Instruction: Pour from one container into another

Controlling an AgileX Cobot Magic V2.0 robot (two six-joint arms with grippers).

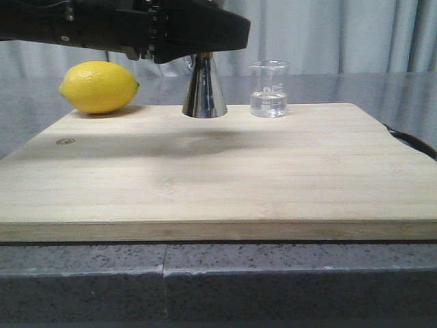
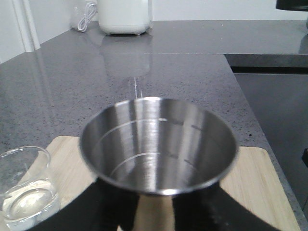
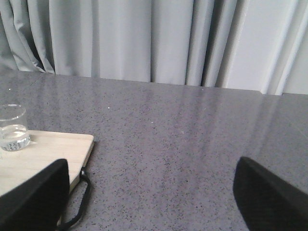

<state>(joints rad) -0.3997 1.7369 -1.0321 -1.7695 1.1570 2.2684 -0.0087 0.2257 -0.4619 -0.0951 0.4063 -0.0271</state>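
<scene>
wooden board [image 1: 205, 178]: one lemon [image 1: 99, 87], jigger [image 1: 204, 87], beaker [image 1: 268, 89].

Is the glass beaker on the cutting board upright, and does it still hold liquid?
Upright and partly filled. The beaker stands on its base on the cutting board, apart from the jigger, with clear liquid in its lower part.

Top of the steel jigger [image 1: 204, 89] hidden behind the left pincer [image 1: 194, 42]. Pincer tips out of sight beside the jigger, grip unclear. Beaker [image 2: 25, 188] cut off at the picture edge near the jigger.
</scene>
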